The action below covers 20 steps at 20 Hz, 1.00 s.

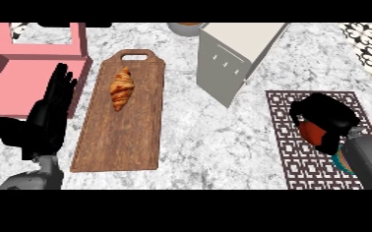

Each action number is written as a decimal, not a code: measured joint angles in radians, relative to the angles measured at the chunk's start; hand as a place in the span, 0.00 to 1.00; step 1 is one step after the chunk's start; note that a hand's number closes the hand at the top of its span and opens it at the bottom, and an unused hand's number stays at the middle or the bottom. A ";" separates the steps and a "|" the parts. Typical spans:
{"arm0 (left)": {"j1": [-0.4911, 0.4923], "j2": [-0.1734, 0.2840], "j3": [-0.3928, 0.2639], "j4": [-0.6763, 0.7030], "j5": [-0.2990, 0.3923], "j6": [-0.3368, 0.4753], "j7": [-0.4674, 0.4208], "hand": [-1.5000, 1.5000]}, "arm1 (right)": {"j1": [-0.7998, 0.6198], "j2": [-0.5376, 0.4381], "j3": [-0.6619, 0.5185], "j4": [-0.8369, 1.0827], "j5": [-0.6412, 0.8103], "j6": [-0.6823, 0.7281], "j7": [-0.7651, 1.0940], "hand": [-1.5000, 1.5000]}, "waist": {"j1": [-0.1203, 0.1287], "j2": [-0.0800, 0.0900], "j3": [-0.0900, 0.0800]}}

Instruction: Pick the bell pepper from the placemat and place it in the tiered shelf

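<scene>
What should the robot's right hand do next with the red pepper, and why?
Probably lift it straight up. The right hand is already curled around the bell pepper over the placemat, and the pink tiered shelf sits far across the counter.

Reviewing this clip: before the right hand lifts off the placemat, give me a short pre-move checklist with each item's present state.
1. Right hand closed on the bell pepper: ok, fingers curl over a red object.
2. Pepper off the placemat: cannot tell, the hand covers the contact.
3. Tiered shelf in view: ok, pink, at the far left of the counter.
4. Path to the shelf free: not ok, the grey box and the cutting board with the croissant lie between.
5. Left hand out of the way: not ok, it rests open in front of the shelf.
6. Shelf compartments free: cannot tell, partly hidden.
</scene>
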 measured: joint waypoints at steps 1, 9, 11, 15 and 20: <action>0.000 -0.001 0.003 0.006 0.000 0.000 -0.005 0.50 | 0.008 0.008 0.006 -0.018 -0.001 0.003 -0.009 1.00 | -0.001 0.000 0.000; 0.001 0.003 0.021 0.019 0.005 -0.012 -0.012 0.50 | 0.056 0.001 -0.012 -0.142 -0.104 0.116 -0.148 1.00 | -0.008 0.004 0.009; -0.002 0.008 0.029 0.018 0.010 -0.017 -0.008 0.50 | 0.077 -0.004 -0.027 -0.210 -0.152 0.193 -0.156 1.00 | -0.010 0.004 0.011; 0.001 0.014 0.037 0.010 0.015 -0.024 -0.002 0.50 | 0.107 -0.010 -0.102 -0.345 -0.290 0.298 -0.125 1.00 | -0.016 0.003 0.013; 0.020 0.006 0.036 0.017 0.005 -0.017 -0.017 0.50 | 0.106 0.024 -0.246 -0.468 -0.547 0.424 0.000 1.00 | -0.028 0.000 0.013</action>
